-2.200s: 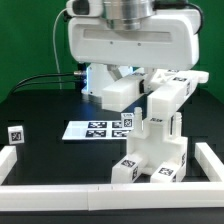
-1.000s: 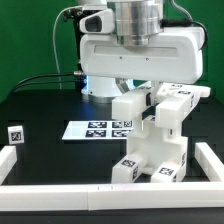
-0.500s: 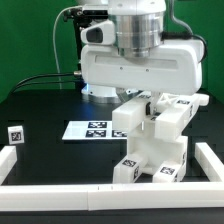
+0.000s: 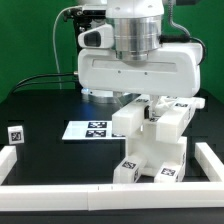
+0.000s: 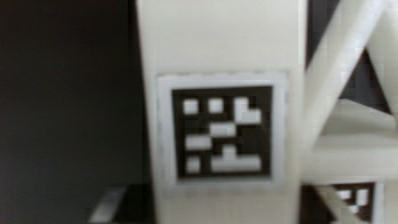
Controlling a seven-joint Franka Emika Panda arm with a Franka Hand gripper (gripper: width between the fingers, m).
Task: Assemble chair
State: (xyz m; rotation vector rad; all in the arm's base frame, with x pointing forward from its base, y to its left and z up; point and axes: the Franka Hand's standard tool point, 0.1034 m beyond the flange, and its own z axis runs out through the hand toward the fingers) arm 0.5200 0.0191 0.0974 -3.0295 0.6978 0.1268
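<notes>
The partly joined white chair [image 4: 157, 150] stands at the exterior view's right, with tags on its lower blocks. A white tagged chair piece [image 4: 129, 119] lies level over its top, directly under my gripper [image 4: 135, 99]. In the wrist view this piece [image 5: 215, 60] fills the middle, its black-and-white tag [image 5: 222, 137] facing the camera. My gripper [image 5: 221, 212] straddles it. One grey finger [image 5: 111, 198] shows, and the jaws are closed on the piece. The other finger is partly hidden.
The marker board [image 4: 94, 129] lies flat on the black table left of the chair. A small tagged white part [image 4: 15, 133] stands at the far left. White border rails [image 4: 60, 198] run along the front and both sides.
The arm has carried the white piece to the right and down onto the chair's top. Over the last half second the piece has moved down a little more.
</notes>
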